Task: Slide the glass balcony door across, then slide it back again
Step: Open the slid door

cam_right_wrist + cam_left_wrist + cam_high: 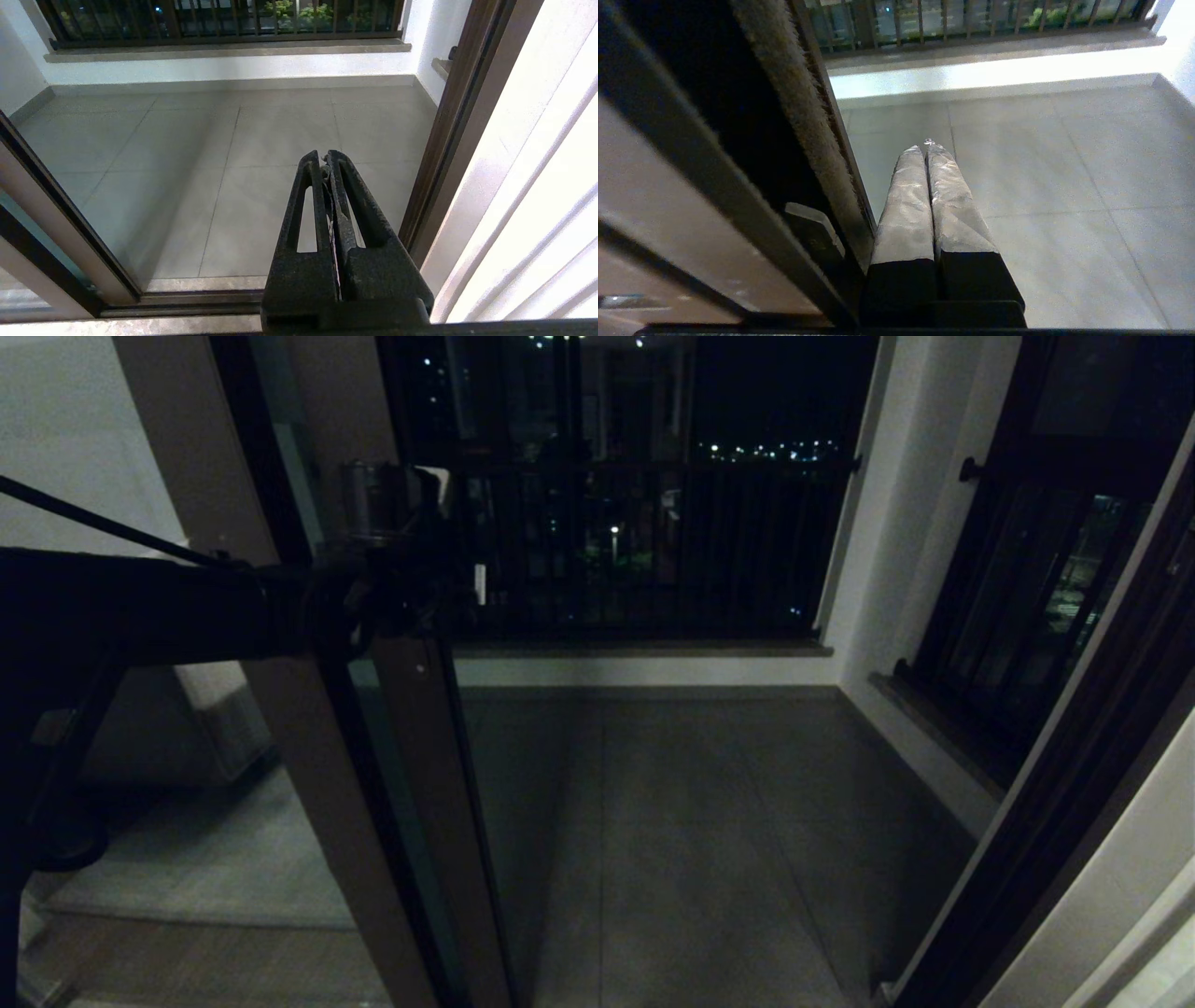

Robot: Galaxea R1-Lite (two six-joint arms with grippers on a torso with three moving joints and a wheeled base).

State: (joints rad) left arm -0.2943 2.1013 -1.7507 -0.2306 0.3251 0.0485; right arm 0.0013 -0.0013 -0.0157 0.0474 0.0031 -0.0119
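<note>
The glass balcony door point(422, 784) stands at the left of the doorway, and the opening onto the balcony is wide. My left arm reaches in from the left at mid height, and my left gripper point(415, 565) is at the door's free edge. In the left wrist view my left gripper point(927, 147) is shut with nothing between its fingers, and its side lies against the door's brush-sealed edge point(784, 98). A slim recessed piece point(813, 228) shows on the stile beside it. My right gripper point(323, 156) is shut and empty, low over the floor track point(187, 298), apart from the door point(56, 210).
The grey tiled balcony floor point(691, 840) lies ahead, ending at a low wall with a dark railing point(653, 551). A barred window point(1018, 607) is on the right wall. The dark door frame post point(444, 140) and a white wall point(537, 186) stand close to my right gripper.
</note>
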